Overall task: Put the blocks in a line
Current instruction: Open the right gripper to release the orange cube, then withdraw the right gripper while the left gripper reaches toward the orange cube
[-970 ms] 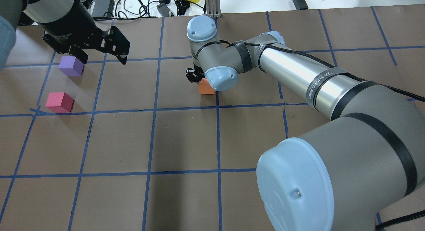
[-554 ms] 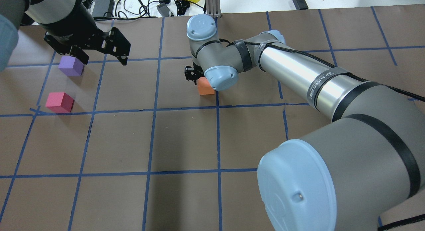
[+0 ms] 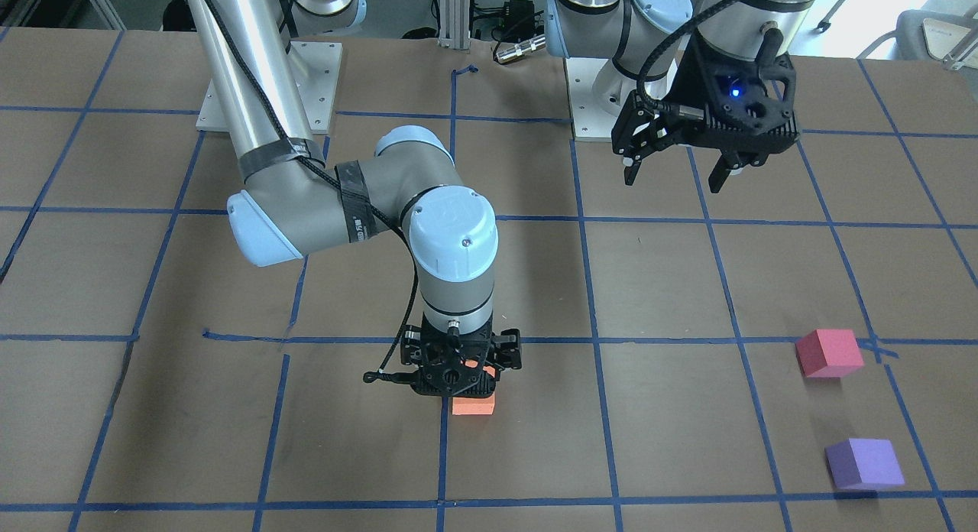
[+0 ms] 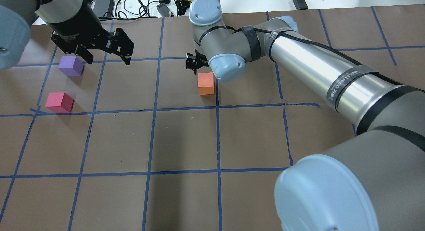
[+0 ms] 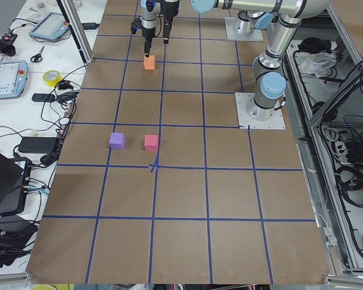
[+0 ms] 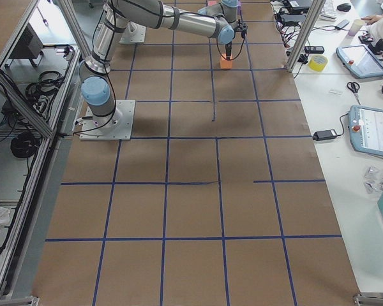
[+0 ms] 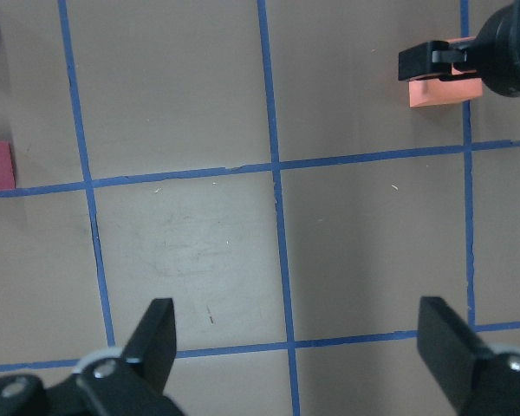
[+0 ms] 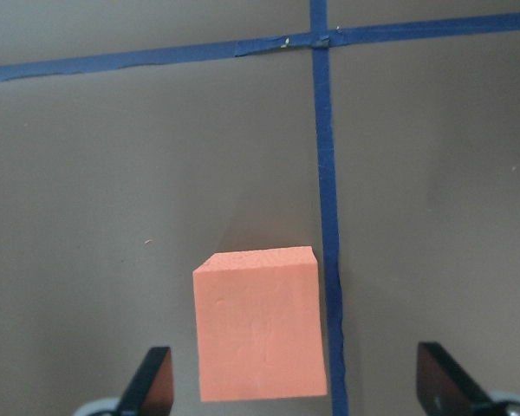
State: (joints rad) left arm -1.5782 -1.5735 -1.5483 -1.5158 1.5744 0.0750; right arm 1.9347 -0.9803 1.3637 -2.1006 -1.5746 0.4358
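1. Three blocks lie on the table: one orange block point(image 4: 206, 83) mid-table, and one pinkish-red block point(image 4: 59, 102) and one purple block point(image 4: 71, 65) at the left, near each other but apart.
2. Two grippers, both spread and empty: the right gripper point(image 3: 461, 373) just over the orange block, the left gripper point(image 4: 107, 57) high above the table.

Bright, even light falls from overhead on the brown paper-covered table with blue tape grid point(image 4: 186, 141); shadows are soft and short (the small matte orange foam cube point(image 8: 258, 325) throws only a faint one in the right wrist view); the right arm's polished silver tube point(image 4: 312, 63) carries a white streak of glare; the white workbench point(image 4: 252, 0) beyond is washed out; the right gripper point(image 8: 296, 394) shows its black fingertips point(image 8: 153, 381) blurred at the wrist view's bottom edge.
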